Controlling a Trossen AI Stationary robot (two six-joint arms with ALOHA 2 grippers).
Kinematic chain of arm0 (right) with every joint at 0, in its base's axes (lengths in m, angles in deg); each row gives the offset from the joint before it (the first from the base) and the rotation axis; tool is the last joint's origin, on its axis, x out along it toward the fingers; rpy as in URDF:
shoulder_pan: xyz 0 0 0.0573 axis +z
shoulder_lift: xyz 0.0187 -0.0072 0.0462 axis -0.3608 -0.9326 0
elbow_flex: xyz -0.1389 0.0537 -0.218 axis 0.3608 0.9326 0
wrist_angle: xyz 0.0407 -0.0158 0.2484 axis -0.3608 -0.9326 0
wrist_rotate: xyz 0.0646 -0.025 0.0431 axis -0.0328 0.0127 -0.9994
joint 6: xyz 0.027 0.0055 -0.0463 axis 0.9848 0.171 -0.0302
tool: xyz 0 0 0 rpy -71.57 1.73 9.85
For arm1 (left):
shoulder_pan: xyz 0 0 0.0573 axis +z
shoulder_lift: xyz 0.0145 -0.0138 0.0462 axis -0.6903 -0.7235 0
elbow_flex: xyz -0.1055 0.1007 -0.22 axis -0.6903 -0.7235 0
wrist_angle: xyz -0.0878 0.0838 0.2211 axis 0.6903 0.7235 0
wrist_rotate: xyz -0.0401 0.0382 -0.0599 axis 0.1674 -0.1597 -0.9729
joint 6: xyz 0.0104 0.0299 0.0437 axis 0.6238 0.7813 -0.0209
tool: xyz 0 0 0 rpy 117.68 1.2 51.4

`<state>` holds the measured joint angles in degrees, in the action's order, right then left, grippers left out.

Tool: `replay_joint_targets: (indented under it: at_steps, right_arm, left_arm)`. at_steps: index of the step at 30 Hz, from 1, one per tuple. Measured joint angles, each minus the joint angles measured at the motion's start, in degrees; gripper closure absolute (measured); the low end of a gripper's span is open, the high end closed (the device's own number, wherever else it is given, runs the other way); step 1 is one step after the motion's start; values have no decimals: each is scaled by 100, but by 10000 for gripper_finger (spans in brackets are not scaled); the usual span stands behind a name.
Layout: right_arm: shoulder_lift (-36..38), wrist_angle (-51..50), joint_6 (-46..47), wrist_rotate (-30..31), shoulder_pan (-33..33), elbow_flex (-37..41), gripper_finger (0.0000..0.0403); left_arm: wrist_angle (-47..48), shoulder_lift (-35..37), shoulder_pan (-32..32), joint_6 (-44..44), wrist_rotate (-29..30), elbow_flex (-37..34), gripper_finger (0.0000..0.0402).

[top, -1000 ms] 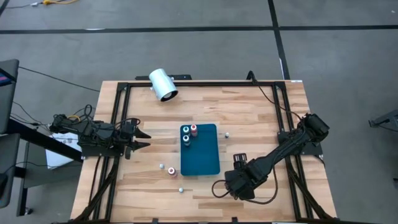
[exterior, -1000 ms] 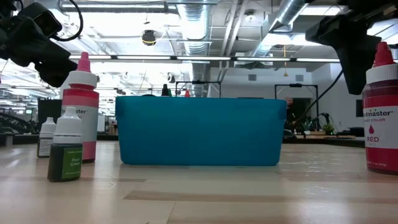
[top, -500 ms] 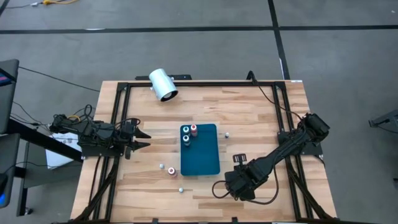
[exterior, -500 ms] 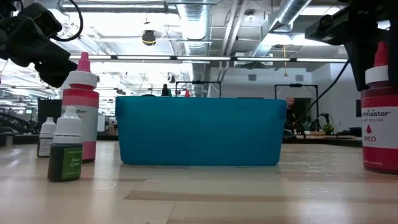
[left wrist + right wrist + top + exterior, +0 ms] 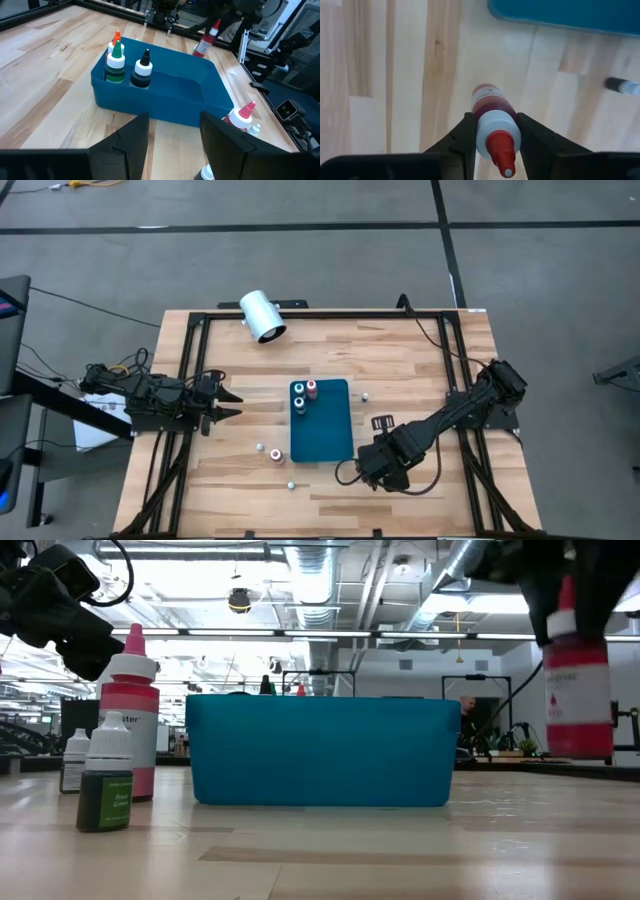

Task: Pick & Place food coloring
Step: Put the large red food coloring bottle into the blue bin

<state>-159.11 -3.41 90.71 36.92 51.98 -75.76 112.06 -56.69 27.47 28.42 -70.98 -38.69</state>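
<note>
Item: red food coloring bottle [image 5: 492,112] — clamped at the white collar between the two fingers of the right tool [image 5: 494,134], red nozzle pointing back toward the wrist. Seen from table height, the bottle [image 5: 577,680] hangs clear of the tabletop [image 5: 330,850], off to one side of the blue tray [image 5: 322,750] and not over it. From above, the right tool [image 5: 375,465] sits just beside the tray's [image 5: 335,435] near right corner; bottle itself hidden under the arm there.

Left tool [image 5: 228,404]: fingers part-open, nothing held, parked at the tabletop's left edge, well apart from the tray.

Other bottles, in tray: three upright at its far end — green-top bottle [image 5: 115,62], black-top bottle [image 5: 142,67], an orange tip [image 5: 116,37] behind the green one. On tabletop left of the tray: pink-top bottle [image 5: 130,710], small green bottle [image 5: 106,775], a third small bottle [image 5: 74,760] partly behind them.

Misc.: white cylinder [image 5: 262,316] lying at the far-left frame.

Writing: small green bottle's label has print, too small to read. Held bottle's label blurred — not legible. Base end shows a round label, text not readable.

Hidden/cut off: tray interior not visible from table height; only its wall. Right arm cut by the frame top in that view.
</note>
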Motion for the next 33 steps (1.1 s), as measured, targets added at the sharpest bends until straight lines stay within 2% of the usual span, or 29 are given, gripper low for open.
replay_joint_targets:
  at_steps: [14,19,25,33]
  right_arm:
    - [2,-1460,-468,11,-519,-2379,293]
    - [5,-1843,-465,240,-651,-3104,292]
    - [13,-1827,-500,342,-758,-3567,295]
    - [7,-1833,-612,483,-874,-3582,296]
  left_arm:
    - [0,-1,-1,118,2,0,235]
    - [-2,0,0,111,2,0,235]
    - [-4,0,0,105,2,0,235]
    - [-4,-2,0,79,2,0,235]
